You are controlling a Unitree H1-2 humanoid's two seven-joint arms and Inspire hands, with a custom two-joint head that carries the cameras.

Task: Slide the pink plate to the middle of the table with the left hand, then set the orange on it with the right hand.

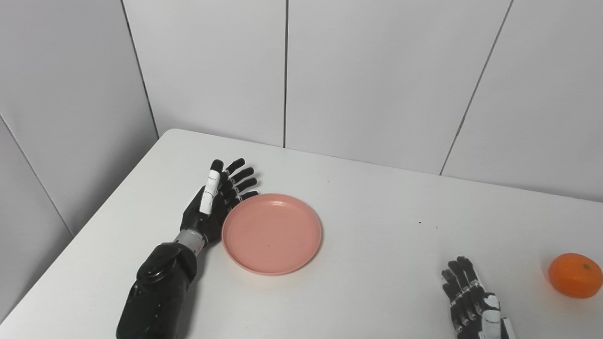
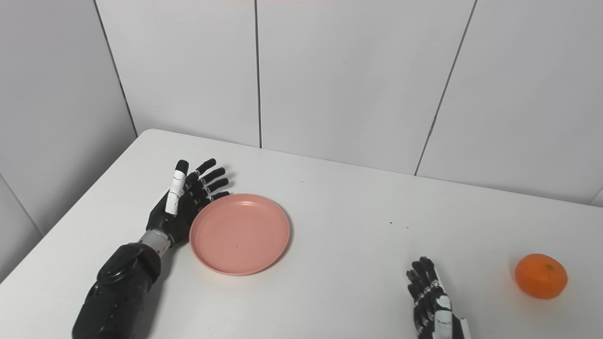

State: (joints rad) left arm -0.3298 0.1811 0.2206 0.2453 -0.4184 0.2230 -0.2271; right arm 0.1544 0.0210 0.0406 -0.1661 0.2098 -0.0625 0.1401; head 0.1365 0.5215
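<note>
The pink plate (image 1: 272, 233) lies flat on the white table (image 1: 377, 212), left of its middle. My left hand (image 1: 214, 200) is open, fingers straight and pointing away, its palm side against the plate's left rim. The orange (image 1: 575, 275) sits on the table at the far right, near the picture's edge. My right hand (image 1: 471, 299) rests open and empty on the table near the front edge, left of the orange and apart from it. The same scene shows in the right eye view, with the plate (image 2: 239, 234) and orange (image 2: 541, 276).
White panelled walls (image 1: 330, 70) stand behind and to the left of the table. The table's left edge (image 1: 94, 221) runs close past my left arm. Two small dark specks (image 1: 420, 222) mark the tabletop.
</note>
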